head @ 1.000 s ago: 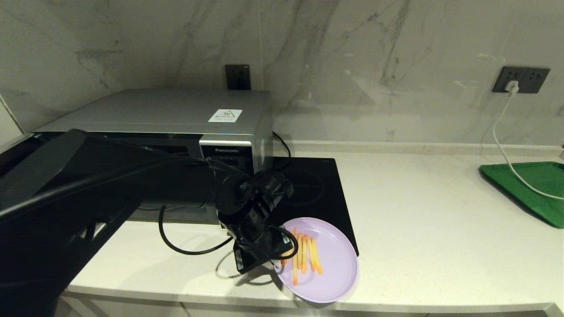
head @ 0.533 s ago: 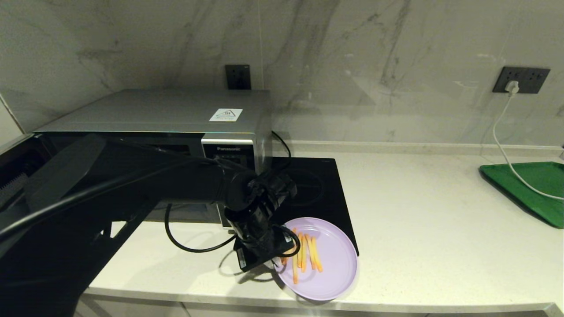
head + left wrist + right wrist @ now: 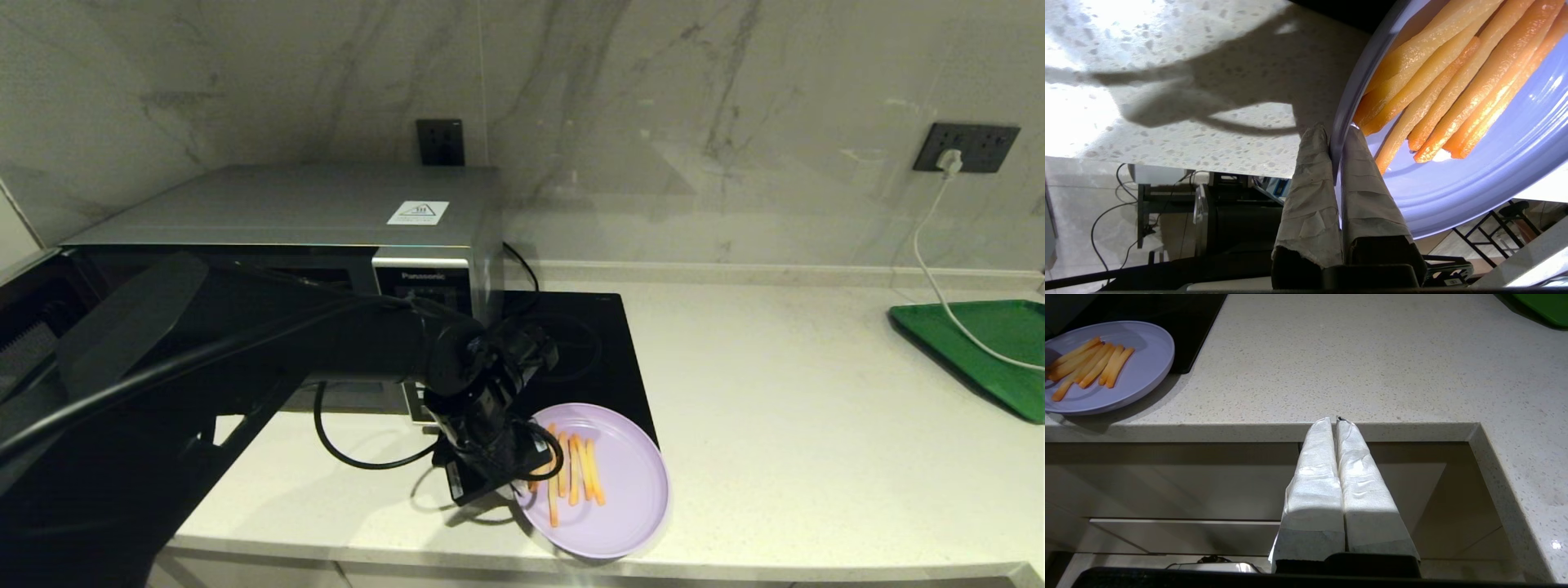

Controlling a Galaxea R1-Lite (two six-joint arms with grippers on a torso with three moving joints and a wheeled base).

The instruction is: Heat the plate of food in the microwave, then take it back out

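My left end effector (image 3: 1334, 141) is pinched tight on the rim of the plate of food (image 3: 624, 490). One finger is inside the rim and one is outside it, and the rim is squeezed between them. The plate sits at the front edge of the worktop (image 3: 816, 425), and part of it hangs over that edge. Its back rim lies on the near corner of the black induction hob (image 3: 600, 343). The microwave (image 3: 326, 212) is at the left end of the worktop, just beside the hob. I cannot tell if its door is open.

The plate looks hard and smooth, so I think it will not bend. I think it is light too. But I only hold one side, so the far side may dip down when I lift. The fries (image 3: 575, 469) lie loose near my fingers and could slide off. I should keep the plate flat and go slow. The rim is the best place to hold, and I should stay clear of the fries.

My right end effector (image 3: 1336, 422) is closed on nothing, parked below the front edge of the worktop.
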